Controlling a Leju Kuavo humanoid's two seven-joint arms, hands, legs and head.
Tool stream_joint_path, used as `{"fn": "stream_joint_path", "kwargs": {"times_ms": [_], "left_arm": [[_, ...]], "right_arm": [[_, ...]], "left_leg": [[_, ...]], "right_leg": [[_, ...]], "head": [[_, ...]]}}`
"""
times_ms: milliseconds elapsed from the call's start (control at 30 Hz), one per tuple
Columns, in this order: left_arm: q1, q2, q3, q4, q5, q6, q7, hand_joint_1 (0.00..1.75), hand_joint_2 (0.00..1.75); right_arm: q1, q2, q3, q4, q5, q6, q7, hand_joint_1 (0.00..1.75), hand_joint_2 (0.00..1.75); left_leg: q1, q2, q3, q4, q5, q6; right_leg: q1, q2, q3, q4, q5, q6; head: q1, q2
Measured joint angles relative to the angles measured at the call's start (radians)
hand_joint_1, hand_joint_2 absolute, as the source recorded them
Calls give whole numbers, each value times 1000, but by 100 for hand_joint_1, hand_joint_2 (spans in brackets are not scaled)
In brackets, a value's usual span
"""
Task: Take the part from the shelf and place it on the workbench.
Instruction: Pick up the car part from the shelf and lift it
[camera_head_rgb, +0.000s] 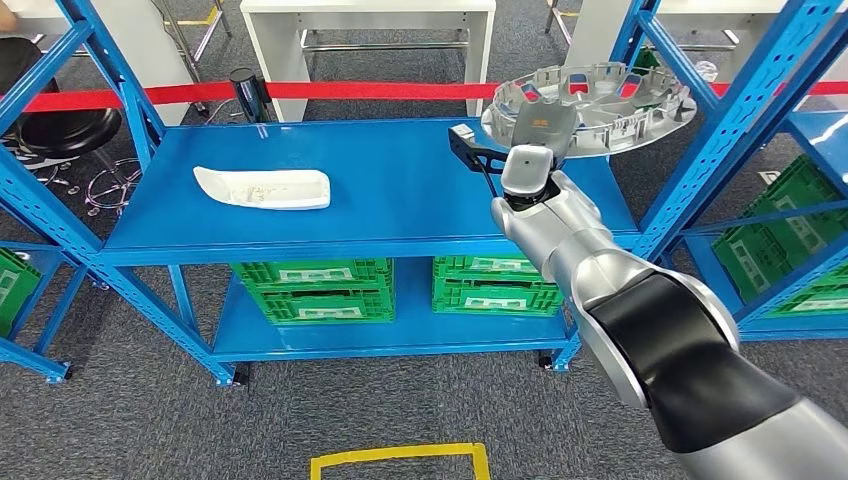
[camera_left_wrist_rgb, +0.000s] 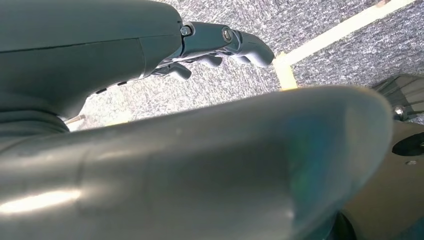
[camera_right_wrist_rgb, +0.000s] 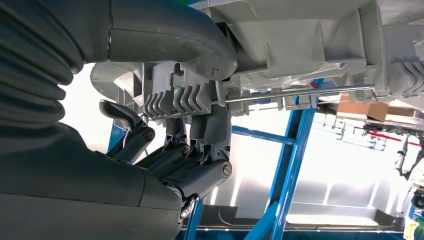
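The right arm (camera_head_rgb: 640, 320) reached up and forward from the lower right of the head view, its silver forearm stretched almost straight toward the far right corner of the blue shelf (camera_head_rgb: 380, 215). At its end the right hand (camera_head_rgb: 540, 130) gripped the part (camera_head_rgb: 600, 105), a round grey plastic disc with ribbed compartments, by the rim nearest the wrist. The disc was tilted, lifted above the shelf surface and extending away from the hand toward the blue upright (camera_head_rgb: 740, 130) on that side. In the right wrist view the thumb (camera_right_wrist_rgb: 170, 35) lay over one face of the part's edge (camera_right_wrist_rgb: 300, 45) while the darker fingers (camera_right_wrist_rgb: 195, 165) curled against the opposite face, clamping it.

The left hand (camera_left_wrist_rgb: 220, 45) hung low over grey carpet (camera_left_wrist_rgb: 320, 20) crossed by yellow tape (camera_left_wrist_rgb: 340, 32), its fingers open and nearly straight, holding nothing.

Well off to the other side of the right hand, a white tray-like piece (camera_head_rgb: 265, 187) lay flat on the shelf. Green crates (camera_head_rgb: 315, 290) sat on the level below.
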Motion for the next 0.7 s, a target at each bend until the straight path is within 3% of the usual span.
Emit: {"fn": "stream_joint_path", "kwargs": {"times_ms": [33,167,700], "left_arm": [[0,0,0,0,1,0,0,0,0],[0,1,0,0,0,0,-26,0,175],[-1,14,0,0,-7,0,-21,0,175]], "right_arm": [[0,0,0,0,0,0,0,175,175],[0,0,0,0,0,1,-2,175,175],[1,6,0,0,0,11,-1,175,175]], "left_leg": [[0,0,0,0,0,0],[0,0,0,0,0,0],[0,0,0,0,0,0]], "right_leg": [[0,0,0,0,0,0],[0,0,0,0,0,0],[0,0,0,0,0,0]], "head": [[0,0],[0,0],[0,0]]}}
